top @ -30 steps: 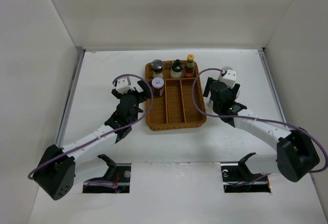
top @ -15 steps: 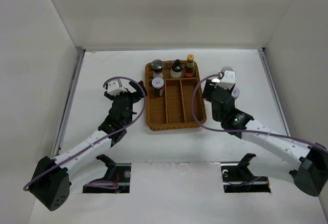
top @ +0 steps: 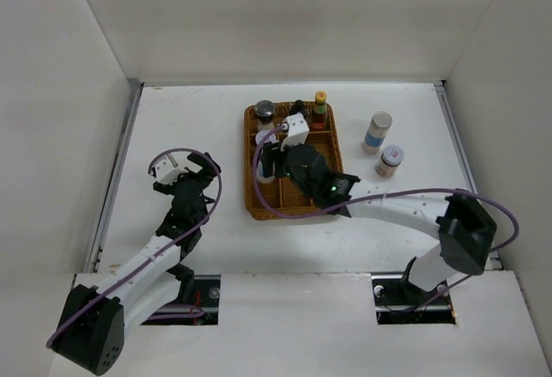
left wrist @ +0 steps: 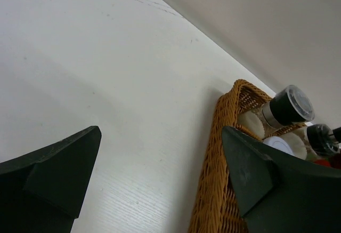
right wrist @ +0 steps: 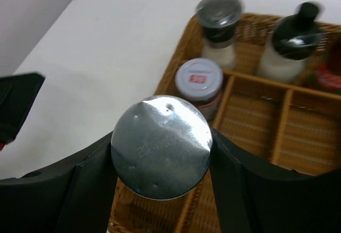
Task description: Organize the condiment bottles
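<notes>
**Right claw** (right wrist: 162,179) clamped on a silver-topped jar (right wrist: 161,142) above the wicker tray's (top: 326,148) left compartment. **Left claw** (top: 185,172) spread wide, left of the tray. Blue-labelled cylinder (top: 376,131) and lilac-lidded shaker (top: 391,160) stand on the desk (top: 414,109), right of the tray.

On the right wrist camera only the silvery round end of the jar (right wrist: 161,146) shows; its body is buried between the fingers (right wrist: 80,190) clamping it. The red sauce bottle (right wrist: 330,73) is sliced off by the right edge, the black-capped bottle (right wrist: 297,35) beside it smeared. From above, the right arm (top: 397,207) blankets much of the wicker tray (top: 274,214), and that jar can only partly be made out there.
</notes>
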Controlling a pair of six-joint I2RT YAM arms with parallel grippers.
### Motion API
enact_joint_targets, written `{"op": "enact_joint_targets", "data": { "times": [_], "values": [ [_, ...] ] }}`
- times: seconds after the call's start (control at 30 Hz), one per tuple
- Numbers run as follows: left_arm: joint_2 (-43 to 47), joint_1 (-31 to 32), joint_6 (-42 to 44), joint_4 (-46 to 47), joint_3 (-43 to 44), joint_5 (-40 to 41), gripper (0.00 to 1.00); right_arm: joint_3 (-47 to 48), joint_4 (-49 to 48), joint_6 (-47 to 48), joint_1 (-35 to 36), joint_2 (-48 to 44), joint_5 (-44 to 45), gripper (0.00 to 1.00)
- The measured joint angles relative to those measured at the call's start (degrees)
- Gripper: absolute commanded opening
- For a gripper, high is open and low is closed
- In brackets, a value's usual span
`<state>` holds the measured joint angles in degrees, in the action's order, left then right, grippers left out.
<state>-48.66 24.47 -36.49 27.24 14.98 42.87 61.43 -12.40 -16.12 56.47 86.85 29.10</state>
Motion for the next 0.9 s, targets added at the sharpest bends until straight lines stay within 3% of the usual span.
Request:
{"op": "enact_joint_targets", "data": {
  "times": [0.3,0.47,0.57,0.77,0.9],
  "values": [
    [-0.04,-1.53,-1.75,0.33,-1.11,-1.53,1.00,2.78,0.02,0.76,2.36,12.02,-1.99,0.58],
    [-0.63,-1.57,-2.12,0.90,-1.11,-2.49,1.00,4.55,-1.14,2.67,3.61,14.53,0.39,0.96],
    [-0.66,-1.57,-2.19,0.98,-1.11,-2.64,1.00,4.83,-1.14,3.98,4.44,14.19,0.94,1.00],
    [-1.09,-1.29,-2.34,1.27,-1.11,-2.82,1.00,2.45,0.39,4.52,1.84,3.43,0.00,1.00],
    [-2.99,-0.39,-2.36,2.23,-1.11,-2.86,1.00,0.04,-0.87,4.04,-9.31,-9.01,0.26,1.00]
  ]
}}
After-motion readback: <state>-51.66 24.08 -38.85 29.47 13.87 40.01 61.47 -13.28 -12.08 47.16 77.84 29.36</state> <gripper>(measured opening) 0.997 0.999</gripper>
